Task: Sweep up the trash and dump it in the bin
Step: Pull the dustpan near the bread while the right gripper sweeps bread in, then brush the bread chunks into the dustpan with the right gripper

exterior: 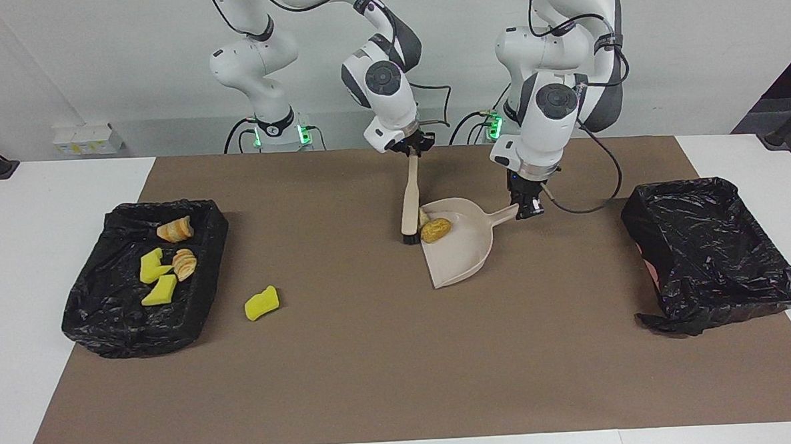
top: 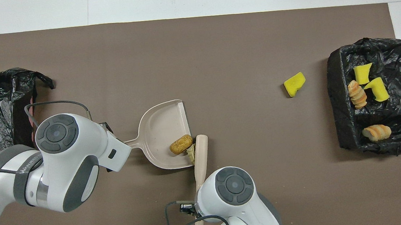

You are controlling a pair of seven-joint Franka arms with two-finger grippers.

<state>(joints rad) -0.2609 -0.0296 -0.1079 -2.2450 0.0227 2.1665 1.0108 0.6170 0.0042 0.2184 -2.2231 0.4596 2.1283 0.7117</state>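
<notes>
**Two scraps in the dustpan, one loose on the mat**

The brown mat covers most of the table. At its ends stand two bins lined with black bags. The bin at the right arm's end holds four scraps: two yellow sponge pieces and two bread pieces. The bin at the left arm's end is cut off at the edge of the overhead view, and no scrap shows in it.

The left gripper is closed on the handle of the dustpan, which sits on the mat near the middle. The right gripper is closed on the handle of the brush; in the overhead view the arm hides this grip. The bristles stand at the dustpan's open edge.

A brown bread piece lies inside the dustpan. A pale lump beside it is half hidden by the brush. One yellow sponge scrap lies alone on the mat, at about four o'clock from the right arm's bin in the facing view.
</notes>
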